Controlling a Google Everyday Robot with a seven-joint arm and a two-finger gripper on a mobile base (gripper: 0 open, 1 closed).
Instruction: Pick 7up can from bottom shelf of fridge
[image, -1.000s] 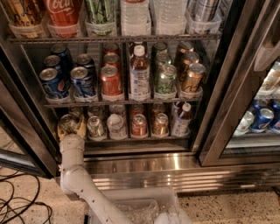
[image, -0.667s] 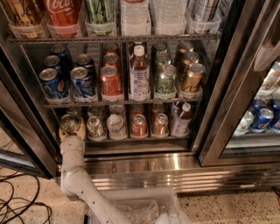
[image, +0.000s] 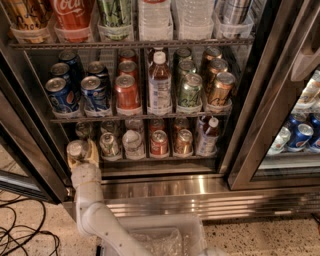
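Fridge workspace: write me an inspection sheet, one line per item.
Surface: bottom shelf, a wire rack holding cans and one bottle in clear trays.
Job's things: 7up can, probably the silver-lidded can at the shelf's left end, label hidden; fridge, door open.
Clutter: blue Pepsi cans, red can and tall bottle on the rack above.
Grippers: gripper at the left end of the bottom shelf, at that can.
Cables: black cables on the floor, left.
Surroundings: second cooler with blue cans, right; speckled floor.
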